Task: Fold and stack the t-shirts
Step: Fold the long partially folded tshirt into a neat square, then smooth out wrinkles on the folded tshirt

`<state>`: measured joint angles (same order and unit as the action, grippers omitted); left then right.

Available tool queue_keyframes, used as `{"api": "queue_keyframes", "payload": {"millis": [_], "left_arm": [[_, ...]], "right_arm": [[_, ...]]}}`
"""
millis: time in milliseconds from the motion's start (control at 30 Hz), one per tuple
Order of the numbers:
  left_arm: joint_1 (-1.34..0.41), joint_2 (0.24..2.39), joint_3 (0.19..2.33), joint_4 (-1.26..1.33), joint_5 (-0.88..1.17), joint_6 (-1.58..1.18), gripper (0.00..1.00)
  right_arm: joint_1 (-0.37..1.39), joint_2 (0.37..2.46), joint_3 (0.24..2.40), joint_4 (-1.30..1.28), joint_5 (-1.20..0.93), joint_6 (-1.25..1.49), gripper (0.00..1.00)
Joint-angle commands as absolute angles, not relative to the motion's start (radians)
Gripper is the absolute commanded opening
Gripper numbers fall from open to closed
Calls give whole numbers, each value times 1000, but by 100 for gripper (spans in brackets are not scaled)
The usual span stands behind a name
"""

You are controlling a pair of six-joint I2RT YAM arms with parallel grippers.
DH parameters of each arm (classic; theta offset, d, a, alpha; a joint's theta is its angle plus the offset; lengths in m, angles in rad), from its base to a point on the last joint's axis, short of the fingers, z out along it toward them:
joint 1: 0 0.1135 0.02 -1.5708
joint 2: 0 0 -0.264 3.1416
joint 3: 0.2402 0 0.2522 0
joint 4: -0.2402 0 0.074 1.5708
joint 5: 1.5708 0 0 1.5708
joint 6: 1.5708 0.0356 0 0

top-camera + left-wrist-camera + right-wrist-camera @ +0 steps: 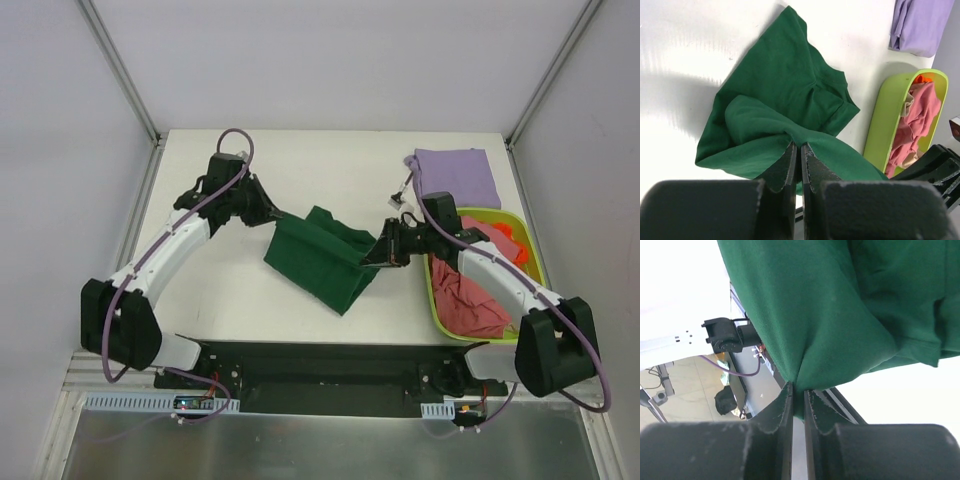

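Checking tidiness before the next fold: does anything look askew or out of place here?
The dark green t-shirt lies bunched and diagonal mid-table, pinched by the left gripper and right gripper. Nothing looks spilled or damaged.

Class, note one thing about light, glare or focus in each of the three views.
Top view: even light, sharp, only faint shadows. Left wrist view: glare whitens the table, grey shadow beside the green shirt. Right wrist view: table blown out white, upper left.
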<state>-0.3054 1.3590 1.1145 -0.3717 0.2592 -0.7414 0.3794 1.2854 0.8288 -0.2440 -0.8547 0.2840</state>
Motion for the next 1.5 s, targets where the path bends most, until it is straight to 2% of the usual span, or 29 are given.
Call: {"api": "queue_keyframes", "payload": {"millis": [0,433,633,700,733,767,867,933,1067,1167,1333,1467], "left_arm": [[-291,1471,1225,-293,216,-698,0],[-314,1801,1434,-293,273,-686,0],[-316,1893,1496,-293,296,-684,2],[-316,1907,1508,-293,302,-681,17],[-318,1908,1512,-295,307,-677,28],[-318,1905,1514,-296,311,-670,45],[-319,1881,1509,-296,310,-658,78],[-321,1856,1496,-296,308,-649,99],[-325,1789,1453,-293,304,-634,99],[-342,1749,1410,-293,311,-626,99],[-397,1707,1316,-290,359,-632,99],[-426,1635,1134,-266,335,-681,99]], "right_arm": [[324,1342,864,-258,-908,252,6],[238,1548,907,-221,-902,244,11],[232,1578,922,-219,-859,256,18],[227,1565,923,-219,-832,262,28],[226,1551,925,-219,-812,262,42],[224,1533,925,-218,-793,259,49],[221,1451,925,-227,-721,242,63],[221,1404,922,-245,-669,224,67],[233,1307,907,-261,-606,198,76],[281,1279,913,-261,-600,164,94],[374,1353,939,-128,-607,218,96],[393,1494,969,-60,-585,287,96]]}}
